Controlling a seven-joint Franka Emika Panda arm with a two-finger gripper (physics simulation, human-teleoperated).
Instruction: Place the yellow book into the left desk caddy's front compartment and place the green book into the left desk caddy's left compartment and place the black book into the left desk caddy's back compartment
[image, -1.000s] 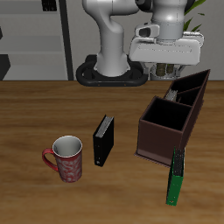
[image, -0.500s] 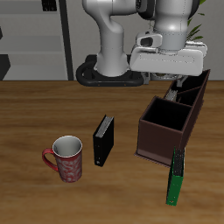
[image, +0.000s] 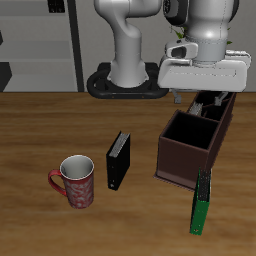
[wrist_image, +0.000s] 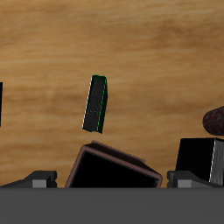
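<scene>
Jaws' state unclear above left desk caddy (image: 195, 135), green book (image: 202, 201) beside its front edge

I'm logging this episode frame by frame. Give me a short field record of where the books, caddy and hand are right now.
green book: upright on the table, at the caddy's front corner
black book: upright on the table, beside the mug
left desk caddy: large section looks empty
yellow book: in the caddy's narrow section behind the large one
hand: above the caddy's rear sections, state unclear
</scene>
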